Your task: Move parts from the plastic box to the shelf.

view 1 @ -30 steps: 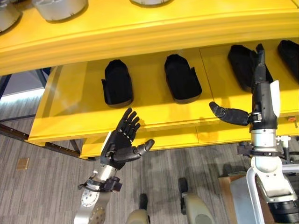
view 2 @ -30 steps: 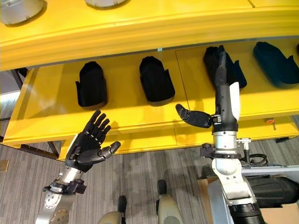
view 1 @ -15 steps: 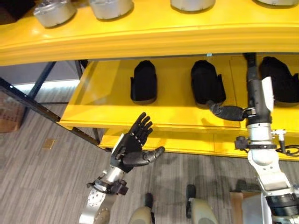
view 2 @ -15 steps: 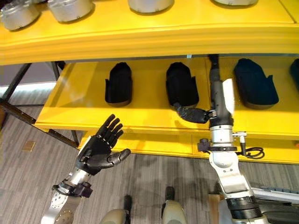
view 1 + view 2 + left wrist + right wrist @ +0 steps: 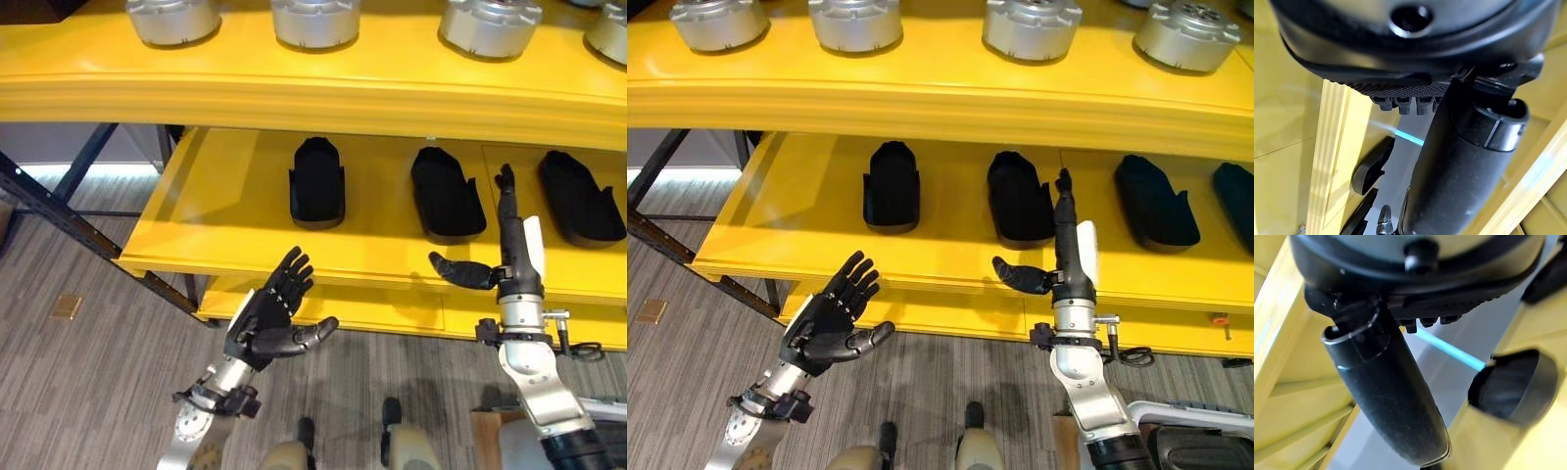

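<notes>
1. Yellow shelf (image 5: 196, 211), three tiers. The top tier carries a row of silver round parts (image 5: 315, 20) along its front edge. The middle tier carries black parts (image 5: 317, 183) in a row, well apart from each other; its left end is bare.
2. Grey striped floor (image 5: 88, 392) below. A dark frame leg (image 5: 59, 211) runs diagonally at the shelf's left end.
3. Against 1.0 s ago the whole picture has shifted, so the camera moved: the top tier's silver parts now show in full and more floor shows on the left. The black parts themselves look unmoved.
4. Right hand (image 5: 509, 257) was over a black part near the right end of the middle tier, fingertips on or above it. It now stands nearer the front edge, in the gap between two black parts (image 5: 1021, 196), touching neither.
5. Left hand (image 5: 269, 318) is raised in front of the middle tier's front edge, same pose as before.
6. Left hand: fingers straight and spread, thumb out, palm empty.
7. Right hand: fingers straight, pointing at the back of the shelf, thumb out to the side, holding nothing.
8. Parts vs fingers: nearest black part is just beside the right fingertips (image 5: 1061, 181), apart from them. Left hand is well apart from every part.
</notes>
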Available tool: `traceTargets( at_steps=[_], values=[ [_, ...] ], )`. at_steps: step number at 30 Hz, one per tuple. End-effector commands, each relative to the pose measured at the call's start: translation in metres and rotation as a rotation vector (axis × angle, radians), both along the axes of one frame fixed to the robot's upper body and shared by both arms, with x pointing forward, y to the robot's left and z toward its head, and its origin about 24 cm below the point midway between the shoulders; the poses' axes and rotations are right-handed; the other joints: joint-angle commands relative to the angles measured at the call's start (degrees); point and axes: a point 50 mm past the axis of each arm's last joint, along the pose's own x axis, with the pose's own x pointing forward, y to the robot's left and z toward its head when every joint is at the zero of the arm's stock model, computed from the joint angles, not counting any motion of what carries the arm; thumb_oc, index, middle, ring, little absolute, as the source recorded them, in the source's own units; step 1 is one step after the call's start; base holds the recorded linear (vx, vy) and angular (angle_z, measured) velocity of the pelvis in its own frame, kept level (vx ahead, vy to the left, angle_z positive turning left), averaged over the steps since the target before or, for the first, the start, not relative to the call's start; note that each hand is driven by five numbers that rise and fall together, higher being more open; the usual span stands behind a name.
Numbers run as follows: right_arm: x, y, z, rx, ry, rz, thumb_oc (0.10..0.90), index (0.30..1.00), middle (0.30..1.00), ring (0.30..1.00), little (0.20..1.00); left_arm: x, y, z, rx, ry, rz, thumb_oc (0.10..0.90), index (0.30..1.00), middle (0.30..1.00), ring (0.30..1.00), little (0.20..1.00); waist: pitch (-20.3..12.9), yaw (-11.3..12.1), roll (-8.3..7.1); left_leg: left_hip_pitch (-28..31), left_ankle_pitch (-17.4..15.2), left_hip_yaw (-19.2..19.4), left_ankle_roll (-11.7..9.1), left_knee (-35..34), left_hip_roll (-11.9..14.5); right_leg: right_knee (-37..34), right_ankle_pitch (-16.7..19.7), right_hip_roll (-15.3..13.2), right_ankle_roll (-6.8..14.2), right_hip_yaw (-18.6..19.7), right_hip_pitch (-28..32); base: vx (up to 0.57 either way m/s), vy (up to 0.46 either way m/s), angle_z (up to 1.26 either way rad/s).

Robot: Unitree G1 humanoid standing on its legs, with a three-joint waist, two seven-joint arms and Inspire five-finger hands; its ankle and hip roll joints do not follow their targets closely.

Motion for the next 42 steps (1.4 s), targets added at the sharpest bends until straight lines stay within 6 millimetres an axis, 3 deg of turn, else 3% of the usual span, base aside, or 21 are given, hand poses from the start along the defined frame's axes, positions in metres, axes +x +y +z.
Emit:
traceTargets(
  at_steps=[1,4,6,8,12,16,21,30,37,42],
  values=[
    [0.003,0.002,0.064,-0.108,-0.38,-0.044,0.9,1.0,1.0,1.0,1.0,0.002,0.002,0.048,-0.04,-0.272,-0.001,0.9,1.0,1.0,1.0,1.0,-0.01,0.9,1.23,0.84,4.45,1.36,3.02,-7.72,-2.92,6.5,-8.13,4.33,-2.07,-5.09,3.52,0.05,-0.118,-0.38],
    [0.006,0.001,0.07,-0.126,-0.4,-0.093,0.9,1.0,1.0,1.0,1.0,0.005,0.002,0.05,-0.032,-0.271,-0.004,0.9,1.0,1.0,1.0,1.0,0.23,0.45,1.16,1.92,3.78,0.77,2.85,-8.59,-2.6,-1.69,-4.92,3.29,-1.27,-2.58,4.89,0.05,-0.146,-0.18],
    [0.01,-0.002,0.07,-0.109,-0.391,-0.126,0.9,1.0,1.0,1.0,1.0,0.004,0.001,0.05,-0.021,-0.274,-0.013,0.9,1.0,1.0,1.0,1.0,0.15,0.16,0.92,2.8,2.79,0.01,2.61,-9.13,-2.0,-6.71,-0.96,2.03,-0.15,0.46,4.08,0.04,-0.24,0.07],
    [0.011,-0.004,0.069,-0.101,-0.382,-0.144,0.9,1.0,1.0,1.0,1.0,0.003,0.0,0.051,-0.012,-0.28,-0.023,0.9,1.0,1.0,1.0,1.0,0.37,0.11,0.65,3.64,1.93,-0.27,2.38,-9.37,-1.26,-8.78,0.11,1.53,0.5,1.35,3.65,0.05,-0.233,0.34],
    [0.011,-0.007,0.066,-0.098,-0.342,-0.122,0.9,1.0,1.0,1.0,1.0,0.002,-0.001,0.052,-0.01,-0.284,-0.012,0.9,1.0,1.0,1.0,1.0,-0.16,0.42,-0.02,3.6,1.88,-0.21,1.4,-9.5,-0.22,-12.4,-0.84,1.14,1.23,0.32,5.53,0.03,-0.195,0.2],
    [0.018,-0.003,0.068,-0.102,-0.312,-0.068,0.9,1.0,1.0,1.0,1.0,0.004,-0.002,0.054,-0.035,-0.28,-0.002,0.9,1.0,1.0,1.0,1.0,-0.34,1.05,0.12,3.55,2.98,-0.26,0.12,-10.57,1.07,-13.68,-2.01,0.93,0.42,-1.04,7.19,0.01,-0.126,0.07],
    [0.031,0.009,0.079,-0.156,-0.299,0.001,0.9,1.0,1.0,1.0,1.0,0.006,-0.002,0.053,-0.062,-0.265,0.006,0.9,1.0,1.0,1.0,1.0,-0.23,1.79,0.92,2.84,5.1,-1.07,-1.91,-11.78,3.04,-13.64,-4.57,1.7,-1.72,-2.88,8.55,0.02,-0.089,0.02],
    [0.05,0.01,0.099,-0.143,-0.32,-0.007,0.9,1.0,1.0,1.0,1.0,0.013,-0.004,0.059,-0.071,-0.279,0.009,0.9,1.0,1.0,1.0,1.0,3.58,2.85,3.16,-1.49,6.74,-3.16,-2.83,-9.93,3.78,-9.68,-6.69,1.77,-3.12,-4.09,5.53,-0.02,-0.057,0.09],
    [0.055,-0.006,0.117,-0.234,-0.441,-0.189,0.9,1.0,1.0,1.0,1.0,0.015,-0.008,0.062,-0.078,-0.294,-0.007,0.9,1.0,1.0,1.0,1.0,5.86,3.31,5.04,-4.46,7.38,-4.65,-2.74,-9.04,2.69,-6.6,-8.6,2.1,-4.3,-4.31,3.18,-0.02,-0.001,0.1],
    [0.04,-0.03,0.127,-0.301,-0.647,-0.51,0.9,1.0,1.0,1.0,1.0,0.012,-0.011,0.062,-0.089,-0.299,-0.012,0.9,1.0,1.0,1.0,1.0,7.07,3.2,5.98,-6.39,7.53,-4.88,-2.55,-8.16,2.13,-4.66,-9.67,2.29,-4.89,-4.57,1.75,-0.02,0.003,0.09]
  ],
)
